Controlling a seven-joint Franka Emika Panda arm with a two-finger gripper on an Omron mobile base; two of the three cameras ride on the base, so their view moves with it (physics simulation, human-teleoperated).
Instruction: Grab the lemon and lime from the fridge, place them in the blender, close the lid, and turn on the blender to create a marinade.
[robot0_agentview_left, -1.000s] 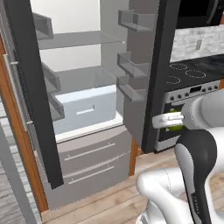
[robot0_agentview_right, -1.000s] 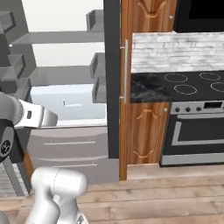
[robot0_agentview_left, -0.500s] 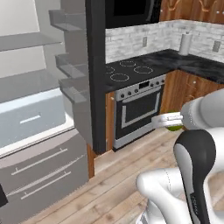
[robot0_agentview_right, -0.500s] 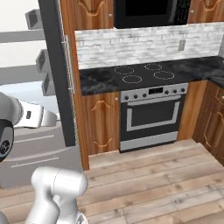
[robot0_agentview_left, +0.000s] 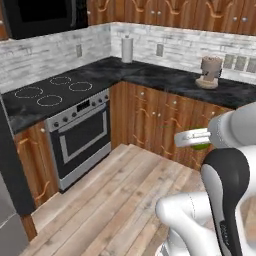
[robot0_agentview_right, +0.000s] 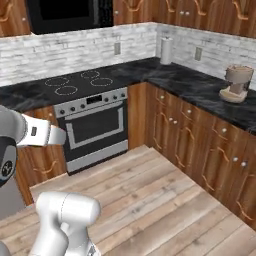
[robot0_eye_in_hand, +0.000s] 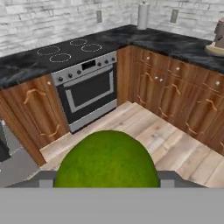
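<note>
To the left of the stove (robot0_agentview_left: 55, 92) a dark edge of the fridge (robot0_agentview_left: 9, 165) is seen, and to the right of the stove, past the corner of the counter (robot0_agentview_left: 165, 80), a paper towel roll (robot0_agentview_left: 127, 48) and a coffee machine (robot0_agentview_left: 210, 71) are standing. The lime (robot0_eye_in_hand: 107, 161) is held in the gripper (robot0_agentview_left: 196, 140), in front of the cabinets to the right of the stove; the fingers are spread wide around its widest part. The lime is judged to be light, firm and smooth, so it may roll or slip; a hold across the middle seems safest. The blender cannot be made out.
</note>
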